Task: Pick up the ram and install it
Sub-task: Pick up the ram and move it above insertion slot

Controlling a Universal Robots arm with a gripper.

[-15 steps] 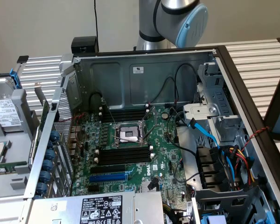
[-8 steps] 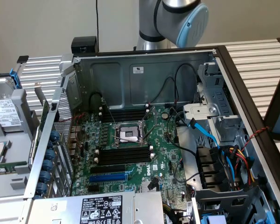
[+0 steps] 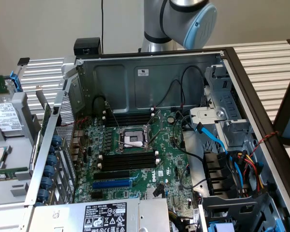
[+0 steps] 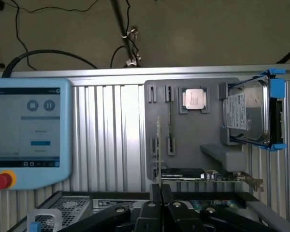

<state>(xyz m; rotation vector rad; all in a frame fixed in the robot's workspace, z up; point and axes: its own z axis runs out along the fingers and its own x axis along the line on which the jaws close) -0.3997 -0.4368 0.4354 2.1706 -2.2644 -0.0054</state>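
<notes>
The ram (image 4: 158,145) appears edge-on in the wrist view as a thin green-gold strip running straight out from the fingertips. My gripper (image 4: 161,193) is shut on its near end, its black fingers (image 4: 155,193) pressed together around it. Beyond the ram lies the grey holder tray (image 4: 193,145), where another thin dark stick (image 4: 169,121) stands in a slot. In the exterior view the open computer case shows the motherboard's long black slots (image 3: 128,162) on both sides of the CPU socket (image 3: 134,139). My arm (image 3: 183,19) hangs above the case's back wall.
The tray also carries a CPU chip (image 4: 194,99), a hard drive in a blue bracket (image 4: 251,116) and an expansion card (image 4: 222,176). A teach pendant (image 4: 24,130) lies beside it. Inside the case are a blue expansion slot (image 3: 113,183), loose cables (image 3: 212,135) and the power supply (image 3: 101,215).
</notes>
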